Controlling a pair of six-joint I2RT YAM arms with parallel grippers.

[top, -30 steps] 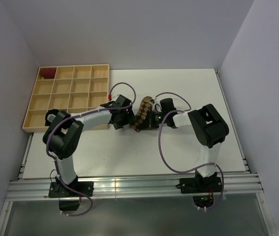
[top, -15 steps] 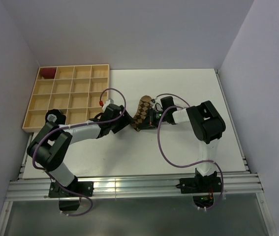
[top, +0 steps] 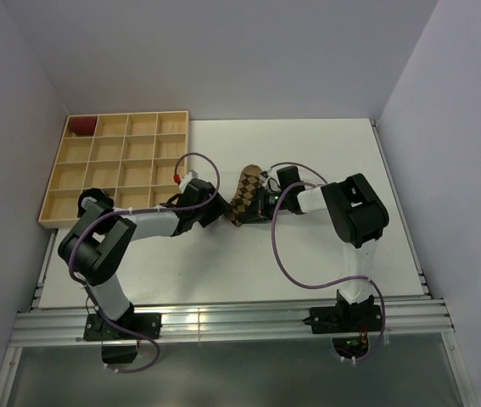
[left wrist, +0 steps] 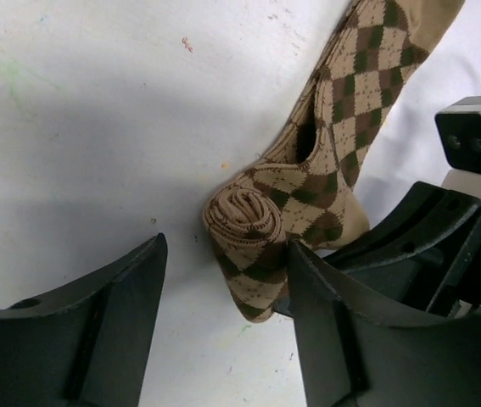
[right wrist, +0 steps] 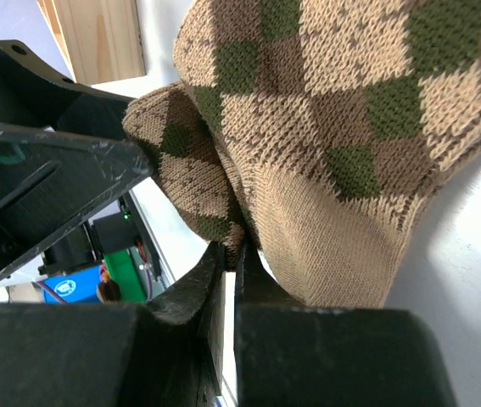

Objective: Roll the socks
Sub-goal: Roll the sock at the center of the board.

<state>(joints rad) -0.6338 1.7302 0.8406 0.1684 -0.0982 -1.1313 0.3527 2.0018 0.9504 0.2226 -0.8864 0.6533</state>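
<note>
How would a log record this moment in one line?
tan argyle sock: partly rolled | left gripper: open, straddling rolled end | right gripper: shut on sock

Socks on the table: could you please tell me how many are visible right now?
1: the tan argyle sock lies near the middle of the table, one end partly rolled. Another may be hidden from view.

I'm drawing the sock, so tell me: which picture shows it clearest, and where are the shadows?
Right wrist view: the tan sock fills the frame, every stitch sharp, and the wooden tray behind looks sharp too. Left wrist view: a soft grey shadow lies on the table left of the sock. Top view: even light, faint shadows, sock tiny.
</note>
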